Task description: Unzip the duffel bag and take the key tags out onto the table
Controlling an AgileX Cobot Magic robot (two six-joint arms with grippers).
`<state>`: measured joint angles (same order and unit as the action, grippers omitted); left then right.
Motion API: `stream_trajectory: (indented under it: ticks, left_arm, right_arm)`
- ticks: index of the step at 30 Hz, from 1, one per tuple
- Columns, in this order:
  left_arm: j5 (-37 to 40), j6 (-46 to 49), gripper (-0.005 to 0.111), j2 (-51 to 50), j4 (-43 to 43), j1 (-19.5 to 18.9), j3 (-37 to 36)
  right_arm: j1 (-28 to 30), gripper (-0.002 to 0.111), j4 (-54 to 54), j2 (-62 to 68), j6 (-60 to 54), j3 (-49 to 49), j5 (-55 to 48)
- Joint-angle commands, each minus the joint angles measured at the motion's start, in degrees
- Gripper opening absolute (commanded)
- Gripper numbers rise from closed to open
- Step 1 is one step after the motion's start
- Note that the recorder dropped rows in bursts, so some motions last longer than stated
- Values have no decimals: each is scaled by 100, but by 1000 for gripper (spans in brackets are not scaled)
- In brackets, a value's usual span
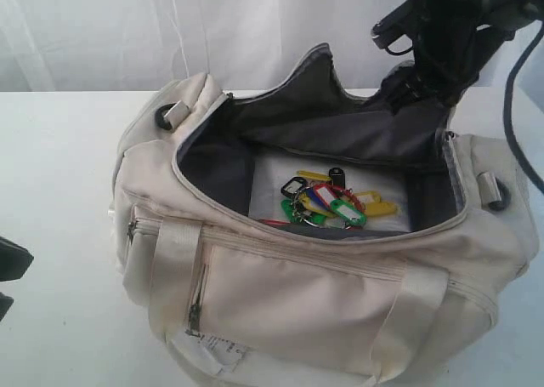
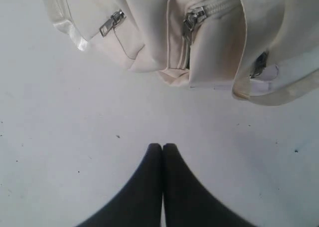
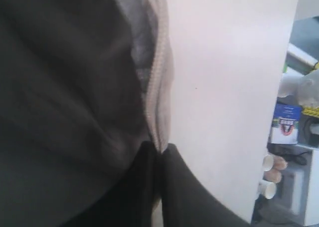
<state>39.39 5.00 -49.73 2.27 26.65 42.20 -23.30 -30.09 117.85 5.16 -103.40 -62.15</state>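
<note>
The cream duffel bag (image 1: 280, 293) stands on the white table (image 1: 59, 200) with its top unzipped and wide open, showing the dark grey lining. The key tags (image 1: 331, 202), red, green, blue and yellow on rings, lie on the bag's floor. My right gripper (image 3: 160, 147) is shut on the zipper edge of the bag's rear flap (image 3: 157, 92), holding it up at the back right (image 1: 416, 85). My left gripper (image 2: 162, 146) is shut and empty, low over the table just off the bag's left end (image 2: 189, 42).
A white paper label (image 1: 217, 349) hangs at the bag's front bottom. Satin straps (image 1: 174, 259) run down the front. Grey zipper pulls (image 2: 110, 23) show on the side pockets. A dark cable (image 1: 510, 106) hangs at the right. Shelves with cups (image 3: 271, 172) stand beyond the table's edge.
</note>
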Motion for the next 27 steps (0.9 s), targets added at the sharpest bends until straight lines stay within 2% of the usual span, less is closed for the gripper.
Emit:
stream_trajectory:
  ticks: [1,5,8,11,13,15,20,24,27]
  left_arm:
    - [68,-33,0,41,91,-20,-42]
    - [68,-33,0,41,91,-20,-42]
    - [68,-33,0,41,117,-20,-42]
    - [68,-33,0,41,117,-20,-42]
    - [68,-33,0,41,133,-20,-42]
    - [68,-33,0,41,160,-20,-42]
    - [68,-33,0,41,216,-20,-42]
    - [80,-33,0,41,230,-20,-42]
    - [80,-22,0,41,240,-20,-42]
  right_arm:
    - [344,0,493,-32,-20,14,29]
    - [523,5,762,-32,-91,14,52]
    - [593,22,772,-32,-197,14,-72]
    - [631,47,744,-32,-197,14,-172]
    - [631,53,698,-32,-197,14,-242]
    - [631,50,698,-76,-197,14,-286]
    - [544,36,867,-502,-197,14,49]
    - [362,26,1934,-985,-321,14,685]
    - [145,16,3009,-1084,-1422,14,666]
